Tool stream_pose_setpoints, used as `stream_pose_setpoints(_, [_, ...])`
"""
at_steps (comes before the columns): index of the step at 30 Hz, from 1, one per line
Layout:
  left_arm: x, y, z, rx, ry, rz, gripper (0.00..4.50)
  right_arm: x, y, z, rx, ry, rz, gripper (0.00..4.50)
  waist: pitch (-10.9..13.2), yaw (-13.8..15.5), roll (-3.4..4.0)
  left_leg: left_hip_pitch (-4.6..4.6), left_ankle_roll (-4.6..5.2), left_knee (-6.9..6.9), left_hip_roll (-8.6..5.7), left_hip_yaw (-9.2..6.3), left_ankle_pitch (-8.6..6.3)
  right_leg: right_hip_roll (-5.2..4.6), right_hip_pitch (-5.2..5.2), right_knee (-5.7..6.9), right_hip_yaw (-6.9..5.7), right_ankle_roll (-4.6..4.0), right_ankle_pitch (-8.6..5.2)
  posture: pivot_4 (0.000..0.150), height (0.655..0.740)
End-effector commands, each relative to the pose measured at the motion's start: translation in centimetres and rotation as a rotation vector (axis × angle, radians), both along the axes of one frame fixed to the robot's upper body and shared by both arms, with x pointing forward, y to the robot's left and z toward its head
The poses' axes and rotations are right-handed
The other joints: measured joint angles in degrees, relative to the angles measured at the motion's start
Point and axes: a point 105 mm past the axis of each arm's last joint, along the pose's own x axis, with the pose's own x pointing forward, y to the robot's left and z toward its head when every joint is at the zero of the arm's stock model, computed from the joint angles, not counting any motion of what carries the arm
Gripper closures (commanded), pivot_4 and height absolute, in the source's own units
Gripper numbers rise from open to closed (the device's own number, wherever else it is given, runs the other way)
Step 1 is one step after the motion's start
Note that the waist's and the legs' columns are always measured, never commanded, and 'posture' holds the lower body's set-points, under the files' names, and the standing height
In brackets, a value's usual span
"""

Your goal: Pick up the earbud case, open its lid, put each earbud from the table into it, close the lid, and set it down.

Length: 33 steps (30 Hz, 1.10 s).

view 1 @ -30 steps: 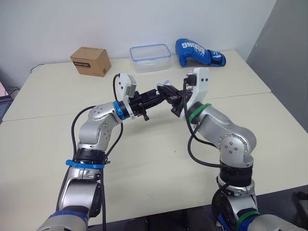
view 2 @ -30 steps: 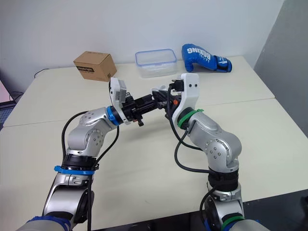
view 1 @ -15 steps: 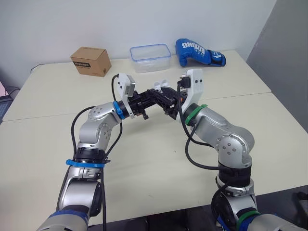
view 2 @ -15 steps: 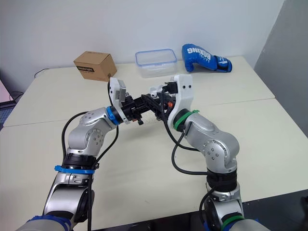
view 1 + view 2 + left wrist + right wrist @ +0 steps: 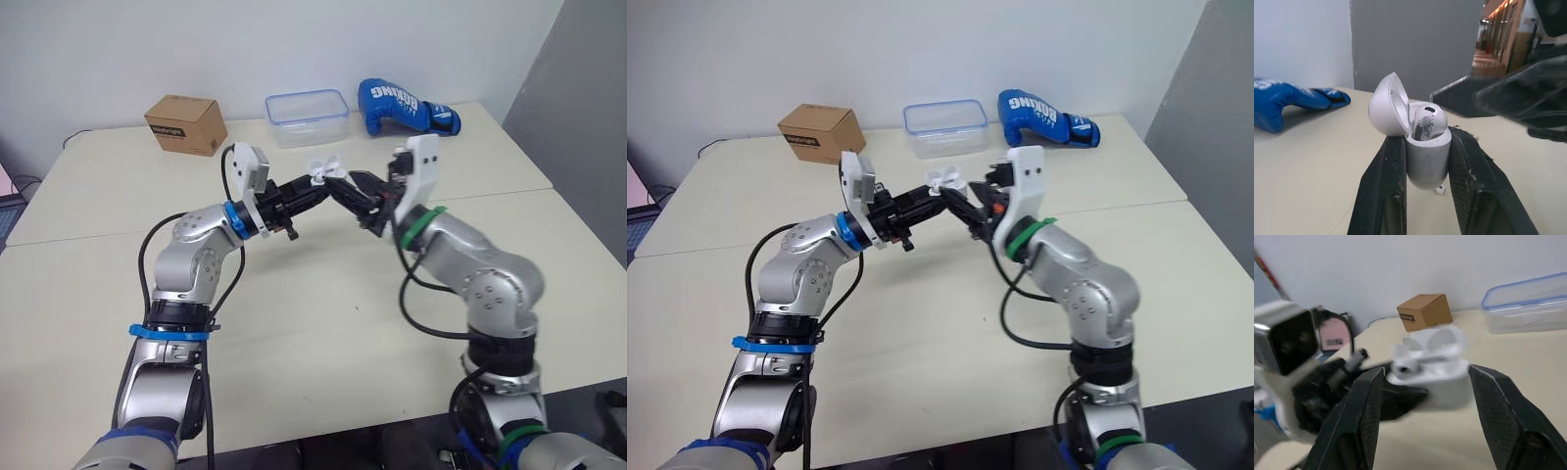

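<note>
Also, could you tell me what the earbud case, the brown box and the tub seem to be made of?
The earbud case is likely hard white plastic, smooth, with a soft sheen on its open lid. The brown box is probably matte cardboard, given its crisp folded edges and printed label. The tub appears to be clear plastic, see-through, with a blue rim.

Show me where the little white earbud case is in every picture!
Left eye view: earbud case mid-picture, between both arms.
Right eye view: case in the same spot.
Left wrist view: clamped in the left pincer, lid open.
Right wrist view: before the open right pincer.
Shared landmark: blue glove.
</note>
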Motion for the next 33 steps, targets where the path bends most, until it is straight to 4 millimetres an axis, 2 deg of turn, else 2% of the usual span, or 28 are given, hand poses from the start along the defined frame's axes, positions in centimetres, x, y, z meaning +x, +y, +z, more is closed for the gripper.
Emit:
stream_pose_setpoints(1, [-0.7,1.2,2.5,-0.014,-0.099,0.0,3.74,-1.6,-0.9,2.1,-0.042,-0.088,0.108,1.67,0.0,0.0,0.0,0.01,0.0,-0.01,0.01,-0.01,0.0,0.0,0.0,0.0,-0.01,0.0,0.0,0.15,0.74])
stream_pose_setpoints(4, [-1.1,1.6,2.5,-0.001,-0.089,-0.019,3.74,-2.3,-1.7,1.9,-0.149,-0.087,0.188,1.67,0.0,-0.1,0.0,0.02,0.01,-0.02,0.03,0.0,0.0,0.02,0.0,0.01,-0.01,0.0,0.0,0.15,0.74])
stream_pose_setpoints(9, [-1.7,2.4,2.7,0.019,-0.07,-0.046,3.74,-1.8,-4.6,0.1,-0.527,-0.066,0.298,1.67,0.0,0.1,-0.03,0.01,0.06,0.03,0.0,0.01,-0.03,0.02,0.13,-0.12,-0.04,0.02,-0.01,0.15,0.74])
stream_pose_setpoints(13, [-2.4,2.7,2.3,0.042,-0.041,-0.076,3.74,-0.1,-6.8,-1.7,-0.844,-0.012,0.375,1.67,0.0,-0.1,-0.03,0.07,0.11,0.03,0.03,0.07,-0.05,0.02,0.16,-0.09,-0.03,0.03,-0.02,0.15,0.74])
stream_pose_setpoints(17, [-2.9,2.7,2.0,0.045,-0.034,-0.078,3.74,2.8,-8.0,-3.3,-1.1,0.013,0.416,1.67,0.0,-0.3,-0.04,0.06,0.09,0.03,0.05,0.08,-0.05,0.03,0.13,-0.11,-0.04,0.03,-0.02,0.15,0.74])
stream_pose_setpoints(25, [-3.2,2.4,1.9,0.036,-0.034,-0.067,3.74,6.6,-8.1,-5.4,-1.375,0.083,0.501,1.67,0.0,-0.2,-0.06,-0.01,0.05,0.02,0.06,0.09,-0.03,0.01,0.01,-0.16,-0.02,0.02,-0.01,0.15,0.74])
stream_pose_setpoints(33, [-3.5,2.4,1.8,0.029,-0.033,-0.049,3.74,8.1,-8.3,-7.3,-1.492,0.138,0.521,1.67,0.0,0.0,-0.05,-0.02,0.02,0.03,0.04,0.05,-0.02,-0.01,0.0,-0.14,-0.02,0.01,-0.01,0.15,0.74])
